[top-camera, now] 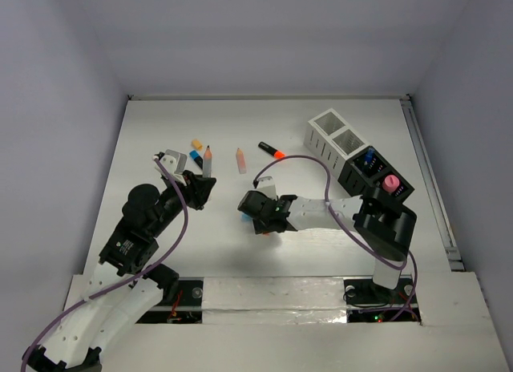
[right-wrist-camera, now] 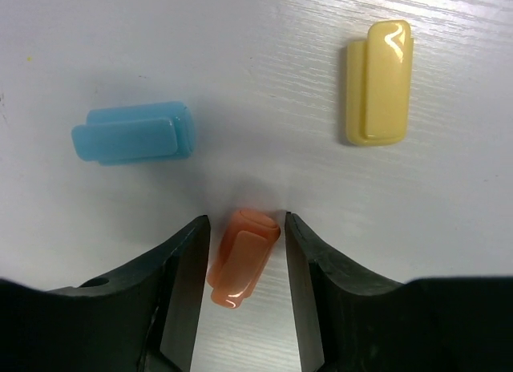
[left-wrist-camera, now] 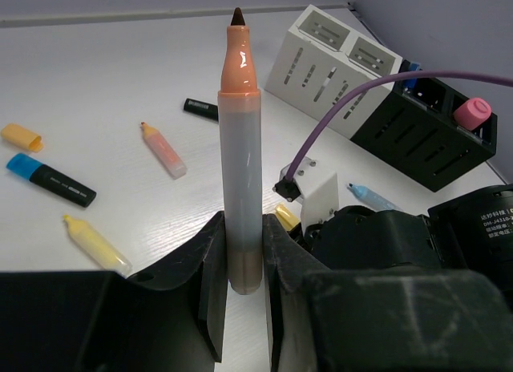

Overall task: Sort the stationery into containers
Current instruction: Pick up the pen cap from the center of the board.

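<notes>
Left gripper (left-wrist-camera: 242, 228) is clamped on the marker (left-wrist-camera: 240, 147), pinching only its tail end, bare nib pointing to twelve in the wrist view. Right gripper (right-wrist-camera: 245, 224) sits low over the table (right-wrist-camera: 240, 35), jaws apart either side of the peach cap (right-wrist-camera: 239, 264), not pinching it that I can see.

Here's the danger: that cap lies skewed and glossy, clip uppermost. Squeeze now and it could swivel, or squirt out towards the blue cap (right-wrist-camera: 132, 133) at ten o'clock. Yellow cap (right-wrist-camera: 381, 82) sits clear at one.

And the marker, gripped so low, may lever over if a cap gets pushed on. Containers (top-camera: 353, 151) stand at two o'clock of the right gripper.
</notes>
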Robot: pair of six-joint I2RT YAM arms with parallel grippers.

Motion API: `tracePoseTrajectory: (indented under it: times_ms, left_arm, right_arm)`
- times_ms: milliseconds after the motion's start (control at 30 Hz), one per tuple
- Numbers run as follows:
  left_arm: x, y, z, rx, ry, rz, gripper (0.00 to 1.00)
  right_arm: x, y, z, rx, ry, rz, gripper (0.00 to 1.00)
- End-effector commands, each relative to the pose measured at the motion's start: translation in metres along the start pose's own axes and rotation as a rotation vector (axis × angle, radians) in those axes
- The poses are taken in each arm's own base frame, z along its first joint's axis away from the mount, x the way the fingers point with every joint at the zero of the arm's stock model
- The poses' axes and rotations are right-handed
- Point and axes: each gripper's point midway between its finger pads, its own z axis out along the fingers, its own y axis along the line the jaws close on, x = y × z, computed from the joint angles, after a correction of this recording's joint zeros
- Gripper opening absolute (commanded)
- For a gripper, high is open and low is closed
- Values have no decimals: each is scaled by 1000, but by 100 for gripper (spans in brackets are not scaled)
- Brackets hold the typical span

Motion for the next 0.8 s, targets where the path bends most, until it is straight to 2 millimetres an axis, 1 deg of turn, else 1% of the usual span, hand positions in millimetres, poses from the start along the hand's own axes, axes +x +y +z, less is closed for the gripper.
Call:
tracePoseTrajectory:
  times_ms: [0,133,200,300,333,367,567,633,667,700,767]
  left_arm:
    - [-16,-4,1,16,-57,4,0]
    - [-16,-4,1,16,-57,4,0]
    - [-15,-4,1,15,-55,4,0]
    - [-16,-4,1,18,-58,4,0]
    - [-15,-4,1,18,-54,3,0]
    - [-16,-4,1,19,-57,3,0]
    - [-15,-4,1,19,-56,1,0]
    - [-15,-4,1,19,-56,3,0]
    - [-15,-5,1,20,-55,1,0]
    - [-15,-4,1,18,-54,3,0]
    - [-15,-5,1,20,-52,0,0]
  right_arm:
    - [9,-16,7,73,28,8,48]
    - [12,-19,3,69,41,25,48]
    - [17,-20,2,71,56,33,52]
    - [20,-18,2,56,66,43,52]
    - [22,-17,2,43,74,47,49]
    - [23,-15,2,34,75,52,43]
    - [22,-12,2,24,76,57,38]
    - [21,-13,1,24,72,59,32]
    - [22,-14,1,29,71,62,25]
    - [22,-15,0,27,69,67,21]
    - [16,-14,-5,16,46,83,15]
